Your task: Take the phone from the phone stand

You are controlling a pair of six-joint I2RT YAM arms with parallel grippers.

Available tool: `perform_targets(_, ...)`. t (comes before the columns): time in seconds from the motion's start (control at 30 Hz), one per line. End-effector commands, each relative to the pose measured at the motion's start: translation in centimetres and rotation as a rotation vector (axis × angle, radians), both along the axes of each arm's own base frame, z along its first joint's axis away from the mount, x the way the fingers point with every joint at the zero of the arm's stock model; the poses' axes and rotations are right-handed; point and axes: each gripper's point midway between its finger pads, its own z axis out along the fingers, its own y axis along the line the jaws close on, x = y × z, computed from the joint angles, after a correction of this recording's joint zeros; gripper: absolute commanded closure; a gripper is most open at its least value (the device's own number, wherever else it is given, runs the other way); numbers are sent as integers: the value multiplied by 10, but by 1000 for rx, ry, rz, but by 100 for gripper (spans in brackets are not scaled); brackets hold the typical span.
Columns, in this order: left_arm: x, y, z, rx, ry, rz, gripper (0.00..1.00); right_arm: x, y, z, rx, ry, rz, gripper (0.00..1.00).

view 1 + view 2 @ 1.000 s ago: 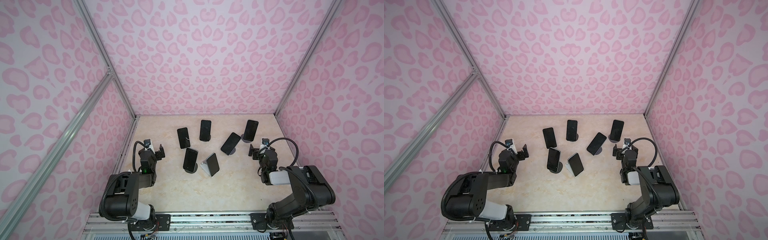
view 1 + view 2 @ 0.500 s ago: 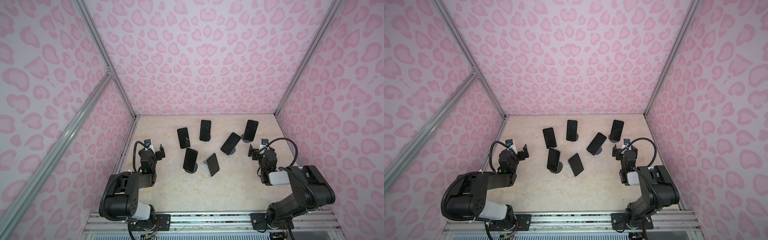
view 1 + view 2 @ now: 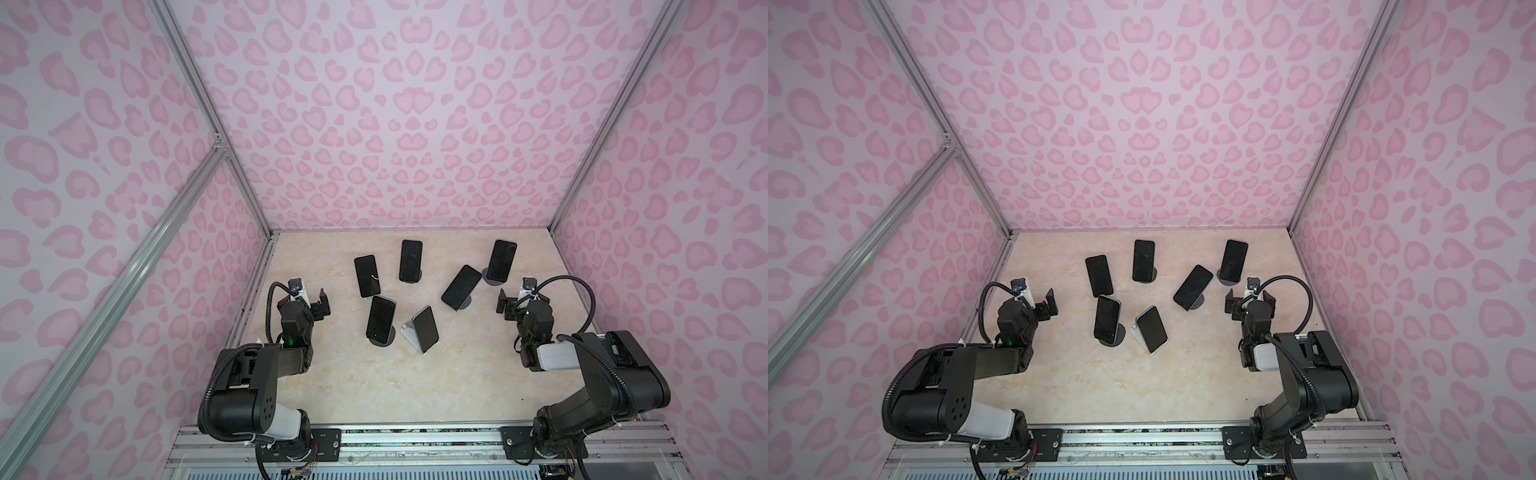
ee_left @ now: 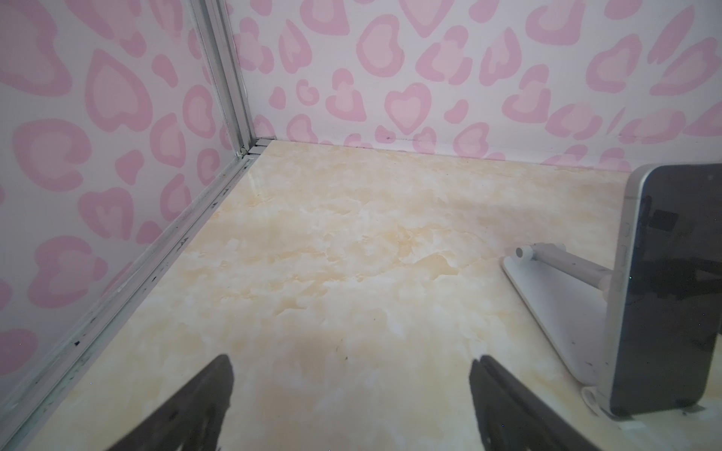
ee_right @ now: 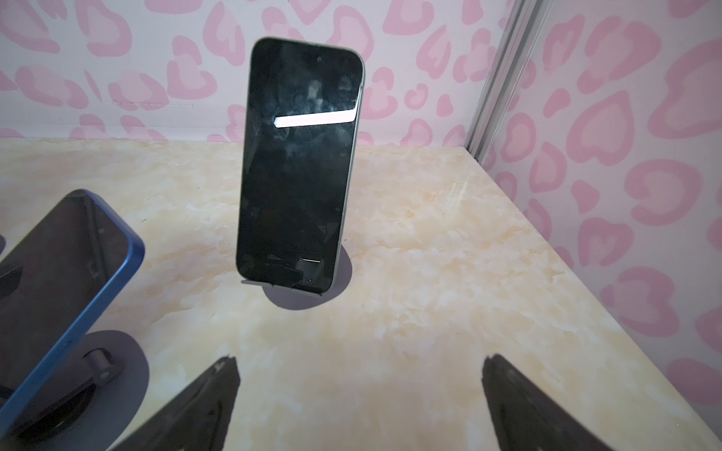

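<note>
1. Nothing off yet: six dark-screen slab phones (image 3: 501,260) all sit on small desk stands (image 3: 492,280) on marbled beige bench (image 3: 374,386).
2. Left tool (image 4: 351,363) & right tool (image 5: 359,363): jaws wide, empty, clear of phones.
3. You've approach, grip, lift-off left.

Dark phone (image 4: 676,296) propped on white stand (image 4: 547,300) (partly cut off), wide-spread gripper (image 4: 351,361) above marble tabletop (image 4: 332,242)

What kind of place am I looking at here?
Likely a robot test booth: pink heart-patterned wall panels on aluminium framing, two black robot arms, six dark-screened phones on stands over a marble-look tabletop.
</note>
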Motion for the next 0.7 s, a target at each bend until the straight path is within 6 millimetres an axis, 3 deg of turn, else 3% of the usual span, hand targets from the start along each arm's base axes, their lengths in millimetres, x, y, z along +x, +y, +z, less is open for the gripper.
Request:
perform_targets(0.0, 2, 1, 6, 6, -26, 1, 3, 0, -1, 4, -3, -19, -5, 0)
perform_targets(0.67, 1, 0, 6, 4, -26, 0, 2, 4, -6, 2, 64, -9, 28, 0)
